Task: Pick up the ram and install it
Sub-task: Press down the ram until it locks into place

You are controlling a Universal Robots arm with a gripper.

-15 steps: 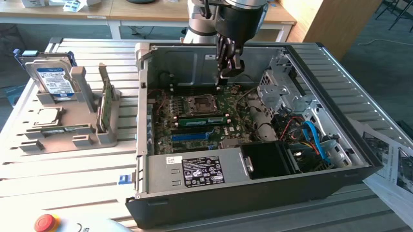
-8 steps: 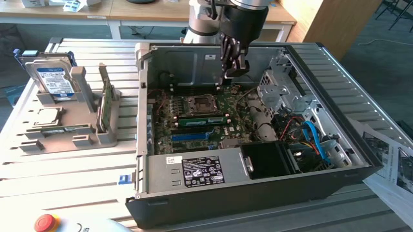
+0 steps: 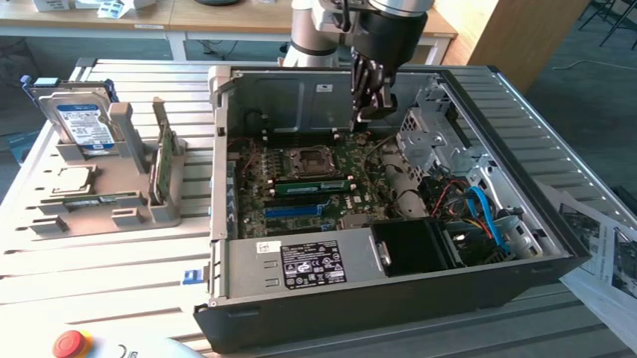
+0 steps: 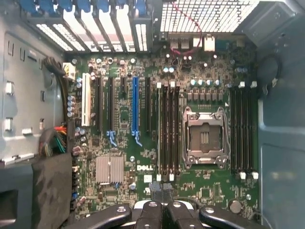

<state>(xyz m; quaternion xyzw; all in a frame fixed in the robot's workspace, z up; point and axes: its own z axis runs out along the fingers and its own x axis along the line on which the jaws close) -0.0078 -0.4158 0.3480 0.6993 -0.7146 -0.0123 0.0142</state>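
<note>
The ram point(image 3: 167, 160) is not in the claw point(image 3: 371, 112), whose fingers point(image 4: 151, 210) are pressed together on nothing above the far part of the open computer case point(image 3: 557, 246); it stands on edge in the grey holder point(image 3: 119, 209), at the exterior view's left. I judge it light, stiff, thin and fragile, best pinched across its flat faces near the free edge, away from the contacts. I count one hard drive point(image 3: 82, 123), one processor point(image 3: 71, 180) and two green sticks, the second stick point(image 3: 310, 187) seated on the motherboard point(image 3: 298, 224).
</note>
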